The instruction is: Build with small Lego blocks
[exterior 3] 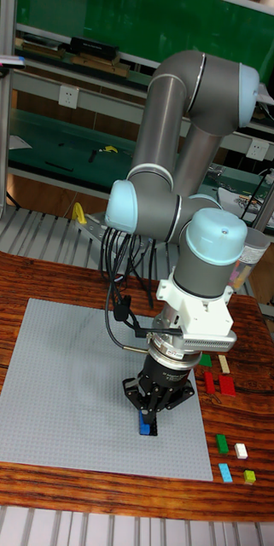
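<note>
**Blue block going down on the gray plate**

Gripper [148, 415] points straight down over the gray baseplate [60, 384], and I see its shut fingers pressing on top of a blue block [145, 426]. The blue block sits right under the fingertips, at 6 o'clock from the gripper, low against the plate. I cannot tell if the block is already pushed onto the studs or just touching them.

The block looks longer than it is wide. Its long side seems to run from 12 o'clock to 6 o'clock in my picture, toward me and away from me. The fingers press on it from above.

This spot is a little toward 5 o'clock from the plate's center. The rest of the gray plate, out toward 9 and 10 o'clock, has no blocks that I can see.

The spare blocks lie on the wooden table [17, 290], off the plate, at about 3 to 5 o'clock from the gripper. There are red blocks [221, 385], a dark green block [206, 361], and a tan block [224, 364] near the arm. Lower down are a green block [222, 442], a white block [241, 450], a light blue block [226, 473] and a yellow-green block [249, 477].

I think the next move is a push straight down, then lifting away. If the block is not lined up with the studs, it may not click in.
</note>
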`<state>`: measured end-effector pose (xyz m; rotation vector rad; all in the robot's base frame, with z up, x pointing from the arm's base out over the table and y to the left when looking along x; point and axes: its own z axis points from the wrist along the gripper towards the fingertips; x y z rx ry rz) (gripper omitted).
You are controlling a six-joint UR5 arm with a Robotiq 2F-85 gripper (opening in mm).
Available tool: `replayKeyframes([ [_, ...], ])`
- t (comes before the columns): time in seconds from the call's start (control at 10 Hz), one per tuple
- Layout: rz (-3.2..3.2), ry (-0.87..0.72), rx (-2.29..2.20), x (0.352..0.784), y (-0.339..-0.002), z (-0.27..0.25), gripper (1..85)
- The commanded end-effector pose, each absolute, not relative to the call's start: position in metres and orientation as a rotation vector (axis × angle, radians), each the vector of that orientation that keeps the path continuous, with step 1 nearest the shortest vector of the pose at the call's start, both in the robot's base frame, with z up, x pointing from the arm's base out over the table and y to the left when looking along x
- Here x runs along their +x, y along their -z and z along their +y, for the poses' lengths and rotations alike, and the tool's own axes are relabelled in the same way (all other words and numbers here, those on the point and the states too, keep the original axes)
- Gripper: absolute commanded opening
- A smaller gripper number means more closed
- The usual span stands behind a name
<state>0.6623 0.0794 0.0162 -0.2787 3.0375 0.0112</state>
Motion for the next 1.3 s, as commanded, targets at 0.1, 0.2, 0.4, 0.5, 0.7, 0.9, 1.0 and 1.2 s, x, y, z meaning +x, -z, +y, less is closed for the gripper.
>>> replayKeyframes([
  [0.1, 3.033, -0.021, -0.269, 0.661, -0.016, 0.080, 1.3],
  [0.2, 3.040, -0.022, -0.279, 0.660, -0.020, 0.077, 1.3],
  [0.4, 3.048, -0.036, -0.298, 0.656, -0.030, 0.071, 1.3],
  [0.5, 3.050, -0.044, -0.303, 0.655, -0.035, 0.070, 1.3],
  [0.7, 3.062, -0.079, -0.349, 0.653, -0.057, 0.054, 1.3],
  [0.9, 3.071, -0.078, -0.350, 0.651, -0.060, 0.050, 1.3],
  [1.0, 3.066, -0.077, -0.342, 0.653, -0.060, 0.050, 1.3],
  [1.2, 3.052, -0.074, -0.340, 0.657, -0.060, 0.050, 1.3],
])
